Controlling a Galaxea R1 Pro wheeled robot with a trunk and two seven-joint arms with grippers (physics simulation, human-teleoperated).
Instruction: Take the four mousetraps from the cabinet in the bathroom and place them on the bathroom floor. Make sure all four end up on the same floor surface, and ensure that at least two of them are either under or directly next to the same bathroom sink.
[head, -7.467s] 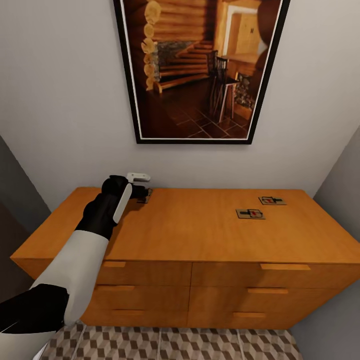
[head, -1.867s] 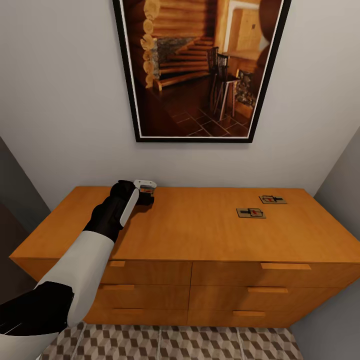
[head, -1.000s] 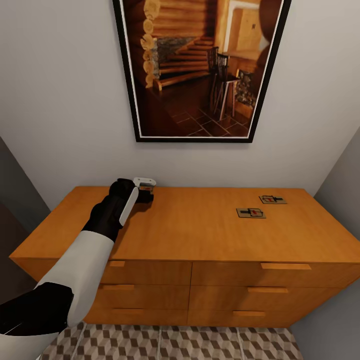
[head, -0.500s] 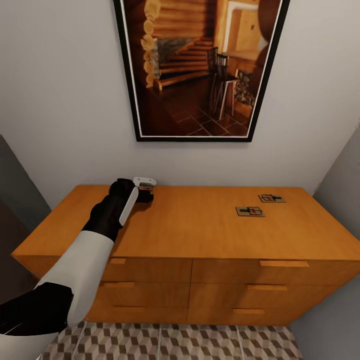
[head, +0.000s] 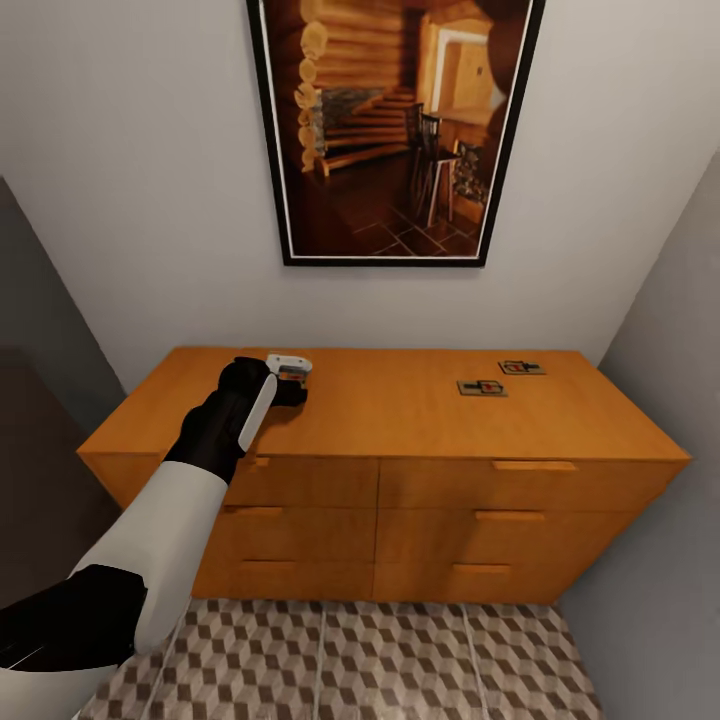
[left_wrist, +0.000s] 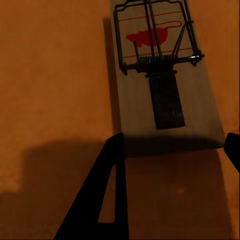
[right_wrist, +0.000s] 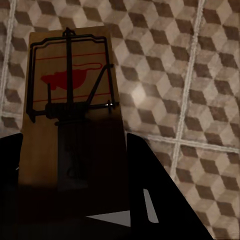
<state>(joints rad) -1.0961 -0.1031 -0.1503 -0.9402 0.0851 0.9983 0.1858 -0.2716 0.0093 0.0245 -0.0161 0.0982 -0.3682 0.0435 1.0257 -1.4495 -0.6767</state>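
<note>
The orange-brown cabinet (head: 400, 425) stands against the wall. Two mousetraps (head: 483, 387) (head: 522, 367) lie flat on its top at the right. My left gripper (head: 293, 377) hovers over the top's back left, shut on a third mousetrap (left_wrist: 160, 75). In the left wrist view my left gripper (left_wrist: 175, 142) pinches that board's near end, with the red mark at the far end. My right gripper (right_wrist: 75, 145) is shut on another mousetrap (right_wrist: 70, 75), held above the cube-patterned bathroom floor (right_wrist: 200, 75). The sink is out of view.
A large framed picture (head: 390, 130) hangs on the wall above the cabinet. Grey walls close in at both sides. Patterned floor tiles (head: 400, 660) stretch in front of the drawers, and a dark surface (head: 30, 470) shows at the left.
The whole view has pulled back from the cabinet, so more floor shows. My left gripper, low on the cabinet top 7.5 s ago, has lifted with the mousetrap and still hangs over the back left.
</note>
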